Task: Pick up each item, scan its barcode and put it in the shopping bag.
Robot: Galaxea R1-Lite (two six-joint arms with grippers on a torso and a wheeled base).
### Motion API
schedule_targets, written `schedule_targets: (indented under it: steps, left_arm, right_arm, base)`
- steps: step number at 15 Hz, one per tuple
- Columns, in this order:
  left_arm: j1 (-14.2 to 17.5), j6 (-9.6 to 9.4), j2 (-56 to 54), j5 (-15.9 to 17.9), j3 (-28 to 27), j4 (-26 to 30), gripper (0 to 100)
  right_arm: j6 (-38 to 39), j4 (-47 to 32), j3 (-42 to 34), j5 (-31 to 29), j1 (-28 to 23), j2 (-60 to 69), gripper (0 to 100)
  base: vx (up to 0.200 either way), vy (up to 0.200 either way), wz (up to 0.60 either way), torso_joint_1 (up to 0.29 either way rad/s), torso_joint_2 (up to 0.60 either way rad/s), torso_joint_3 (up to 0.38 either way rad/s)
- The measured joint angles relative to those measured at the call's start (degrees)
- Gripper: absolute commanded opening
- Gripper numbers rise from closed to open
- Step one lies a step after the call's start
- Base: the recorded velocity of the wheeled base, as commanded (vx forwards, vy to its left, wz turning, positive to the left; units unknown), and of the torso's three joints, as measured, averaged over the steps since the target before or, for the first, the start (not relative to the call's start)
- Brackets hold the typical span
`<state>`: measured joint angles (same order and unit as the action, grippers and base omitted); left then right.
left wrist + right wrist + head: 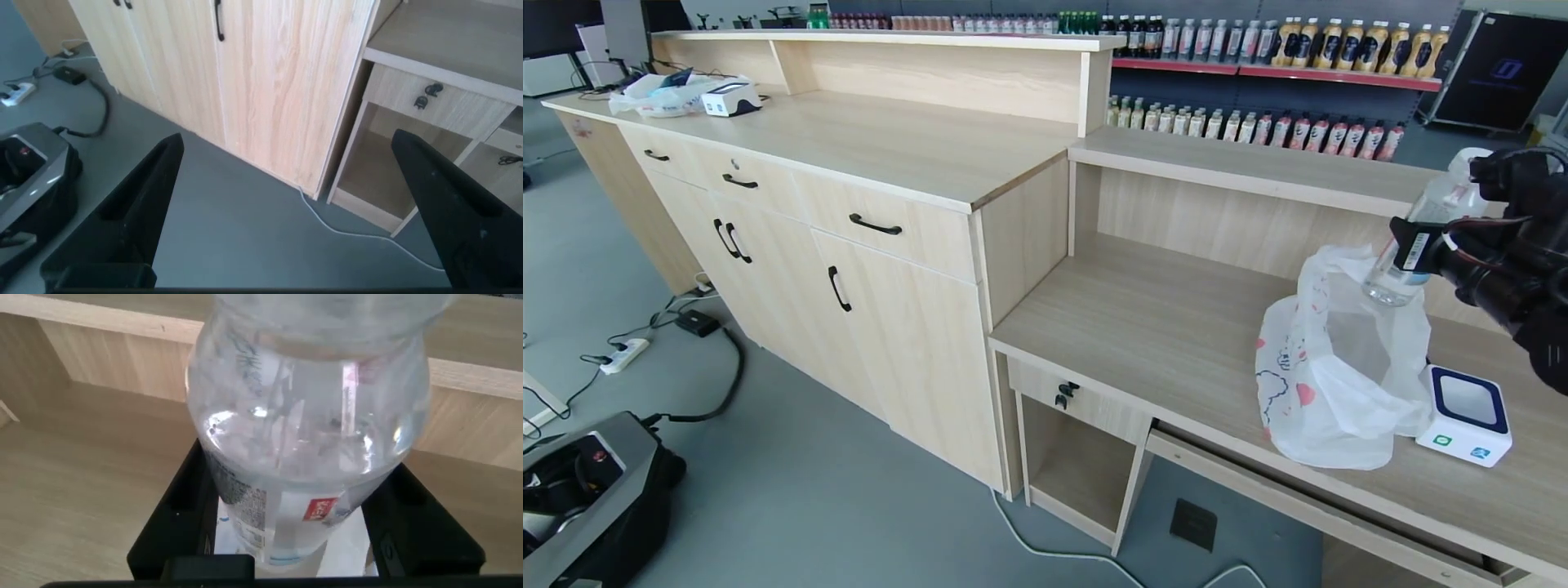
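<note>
A clear plastic water bottle (1425,216) (310,433) is held tilted, its base just over the open mouth of the white shopping bag (1339,359). My right gripper (1417,249) (302,539) is shut on the bottle's middle, and its black fingers (176,527) sit on either side of it. The bag stands on the low wooden counter (1160,327). A white barcode scanner (1466,412) with a dark-framed window sits right beside the bag. My left gripper (288,139) hangs open over the grey floor in front of the cabinet, holding nothing.
A taller counter with drawers and doors (849,220) stands to the left, with another bag (658,94) and a small white device (731,98) at its far end. Shelves of bottles (1258,122) line the back. Cables and a power strip (625,355) lie on the floor.
</note>
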<state>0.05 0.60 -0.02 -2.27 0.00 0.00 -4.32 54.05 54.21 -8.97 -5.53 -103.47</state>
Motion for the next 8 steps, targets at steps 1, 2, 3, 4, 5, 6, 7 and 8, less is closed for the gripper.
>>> schedule_targets:
  steps: [1, 2, 3, 4, 5, 6, 7, 8]
  left_arm:
    - [0.0, 0.00, 0.0, 0.0, 0.0, 0.0, 100]
    - [0.0, 0.00, 0.0, 0.0, 0.0, 0.0, 100]
    - [0.0, 0.00, 0.0, 0.0, 0.0, 0.0, 100]
    - [0.0, 0.00, 0.0, 0.0, 0.0, 0.0, 100]
    - [0.0, 0.00, 0.0, 0.0, 0.0, 0.0, 100]
    - [0.0, 0.00, 0.0, 0.0, 0.0, 0.0, 100]
    - [0.0, 0.00, 0.0, 0.0, 0.0, 0.0, 100]
    - [0.0, 0.00, 0.0, 0.0, 0.0, 0.0, 100]
  right_arm:
    - [0.1, 1.7, -0.1, 0.1, 0.2, -1.9, 0]
    - [0.2, 3.1, -0.1, 0.1, 0.1, -3.7, 0]
    - [0.2, 3.7, 0.0, 0.1, 0.1, -5.8, 0]
    - [0.2, 4.3, 0.4, 0.1, 0.2, -7.7, 0]
    - [0.3, 5.1, 0.8, 0.2, 0.2, -9.3, 0]
    - [0.4, 6.7, 1.1, 0.4, 0.3, -11.1, 0]
    - [0.3, 8.4, 1.5, 1.5, 0.2, -12.8, 0]
    - [0.2, 10.0, 2.2, 2.9, 0.3, -14.4, 0]
  base:
    - [0.000, 0.000, 0.00, 0.000, 0.00, 0.000]
    - [0.000, 0.000, 0.00, 0.000, 0.00, 0.000]
    - [0.000, 0.000, 0.00, 0.000, 0.00, 0.000]
    - [0.000, 0.000, 0.00, 0.000, 0.00, 0.000]
    - [0.000, 0.000, 0.00, 0.000, 0.00, 0.000]
    - [0.000, 0.000, 0.00, 0.000, 0.00, 0.000]
    - [0.000, 0.000, 0.00, 0.000, 0.00, 0.000]
    - [0.000, 0.000, 0.00, 0.000, 0.00, 0.000]
